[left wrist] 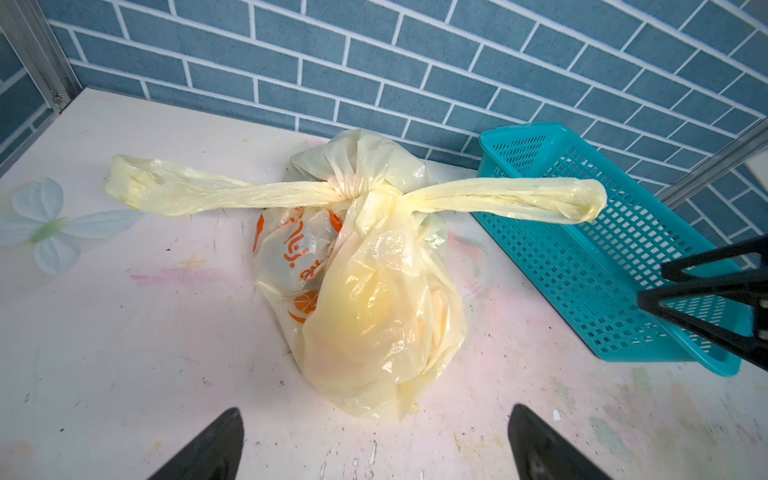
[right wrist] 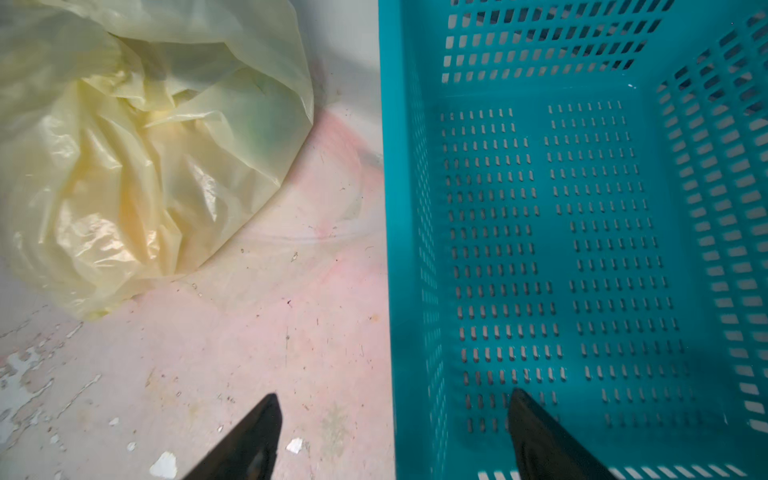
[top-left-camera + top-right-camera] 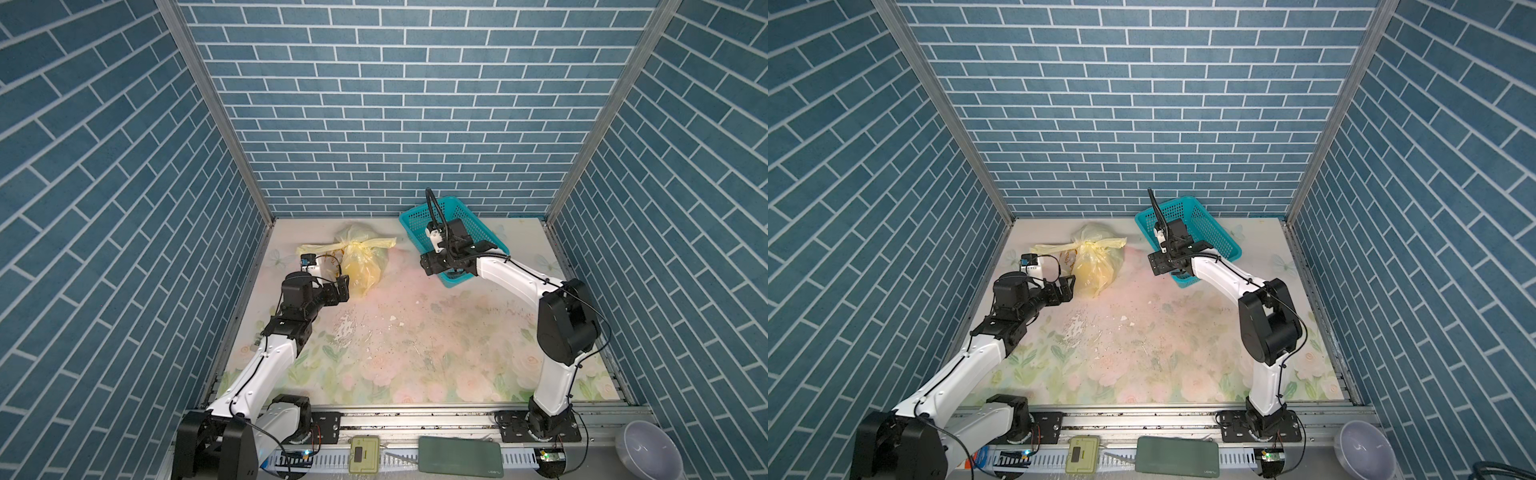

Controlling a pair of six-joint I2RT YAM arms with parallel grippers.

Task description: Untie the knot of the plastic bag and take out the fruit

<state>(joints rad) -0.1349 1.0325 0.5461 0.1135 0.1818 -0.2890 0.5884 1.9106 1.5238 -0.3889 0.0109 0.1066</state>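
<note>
Bag (image 1: 374, 266) slumped on the counter (image 3: 415, 332), near the back wall and left of centre in both top views, with the knot (image 1: 353, 193) tied at its top. The knot's two strips stick out sideways. One strip (image 1: 187, 189) runs along the counter and the other (image 1: 519, 199) reaches toward the basket (image 2: 540, 249); I cannot tell whether that end touches the rim. Fruit (image 1: 365, 316) shows only as a yellow-orange glow through the film, so I judge that none is out yet.

My left tool (image 1: 376, 411) is released, jaws wide and empty. It sits well above the counter, just in front of the bag's base and aimed at the knot, which I judge a fit stance for reaching a strip. My right tool (image 2: 394, 395) is likewise spread and empty. It hovers over the basket's near wall, one finger above the counter and one above the basket's bare floor, beside the bag but apart from it.

I read the placing thus: my right tool is astride the basket's wall, so that it may grip it and shift the basket to the right. The empty basket stands just right of the bag, presumably to receive the fruit. The film is thin, and a pinch on the bag's body instead of a strip would likely only lift it.
</note>
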